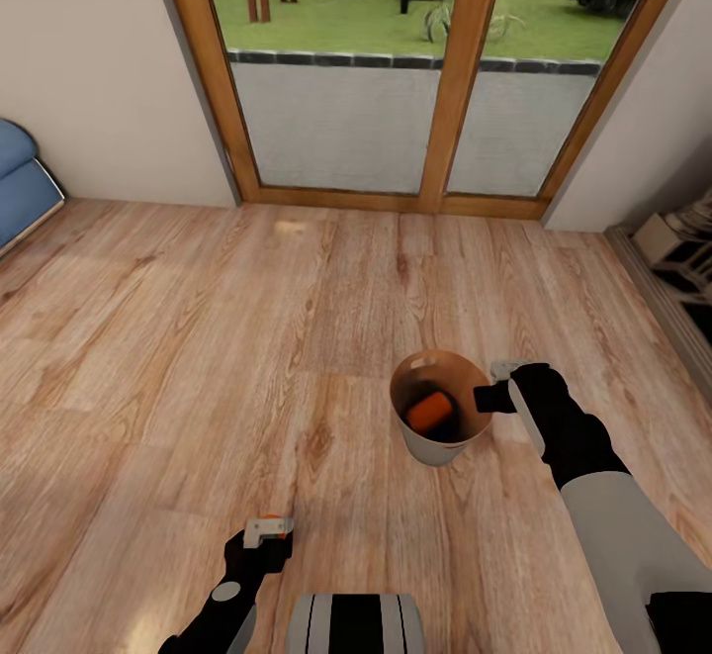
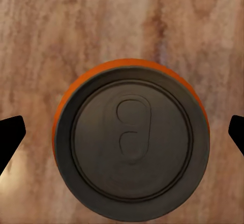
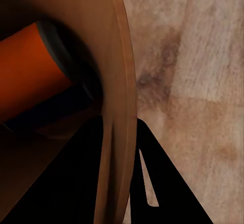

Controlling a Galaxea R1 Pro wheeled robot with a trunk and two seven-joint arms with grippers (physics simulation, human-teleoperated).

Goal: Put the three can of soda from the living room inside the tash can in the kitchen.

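Right of centre in the head view the bin (image 1: 435,448) stands on the plank floor (image 1: 198,337), an orange can (image 1: 430,413) lying inside it; the right gripper (image 1: 491,398) pinches the bin's rim, one finger (image 3: 152,183) outside the wall. At lower left the left gripper (image 1: 269,527) hangs over a second orange can (image 2: 131,141); its fingers are spread either side of the can top, seemingly not touching.
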